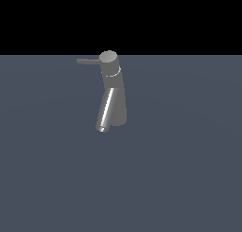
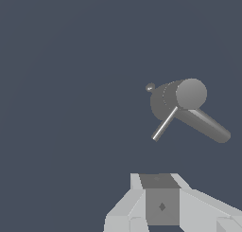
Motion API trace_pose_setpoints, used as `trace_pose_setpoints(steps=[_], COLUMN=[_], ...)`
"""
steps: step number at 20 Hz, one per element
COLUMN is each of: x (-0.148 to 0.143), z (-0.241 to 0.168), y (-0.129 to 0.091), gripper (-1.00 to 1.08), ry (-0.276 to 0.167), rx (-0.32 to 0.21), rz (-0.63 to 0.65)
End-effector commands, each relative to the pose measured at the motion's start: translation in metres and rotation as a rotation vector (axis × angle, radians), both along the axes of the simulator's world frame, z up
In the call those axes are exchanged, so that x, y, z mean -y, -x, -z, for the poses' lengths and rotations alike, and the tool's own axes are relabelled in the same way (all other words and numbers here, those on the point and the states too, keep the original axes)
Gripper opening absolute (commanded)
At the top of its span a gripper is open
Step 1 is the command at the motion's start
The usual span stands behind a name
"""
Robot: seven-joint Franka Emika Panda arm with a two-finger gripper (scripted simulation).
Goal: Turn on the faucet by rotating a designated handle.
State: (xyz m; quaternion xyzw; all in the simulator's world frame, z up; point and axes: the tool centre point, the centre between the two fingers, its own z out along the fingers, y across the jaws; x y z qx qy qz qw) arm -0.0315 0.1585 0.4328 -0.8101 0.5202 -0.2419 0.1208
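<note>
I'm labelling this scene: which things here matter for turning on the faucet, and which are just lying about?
Job:
- small grey metallic tapered faucet
- its thin dark-grey rod handle

Just there:
- flat blue-grey floor

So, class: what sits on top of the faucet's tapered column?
A flat-topped cylindrical cap sits on the faucet, with the thin handle sticking out sideways toward the exterior view's left. Nothing rests on the cap. Its inside is hidden.
</note>
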Motion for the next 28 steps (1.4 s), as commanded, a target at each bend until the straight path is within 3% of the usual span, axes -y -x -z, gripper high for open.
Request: trace_pose_setpoints(steps=[1, 9, 16, 22, 28], x=[0.001, 0.017, 0.035, 0.045, 0.048], z=[0.016, 0.072, 0.114, 0.135, 0.14], y=[-0.014, -0.053, -0.073, -0.08, -0.082], gripper=[-1.0, -1.0, -1.0, -1.0, -1.0], ry=[-0.037, -0.154, -0.236, -0.276, -0.286], rx=[0.016, 0.055, 0.076, 0.086, 0.088], rz=[0.066, 0.287, 0.443, 0.52, 0.54])
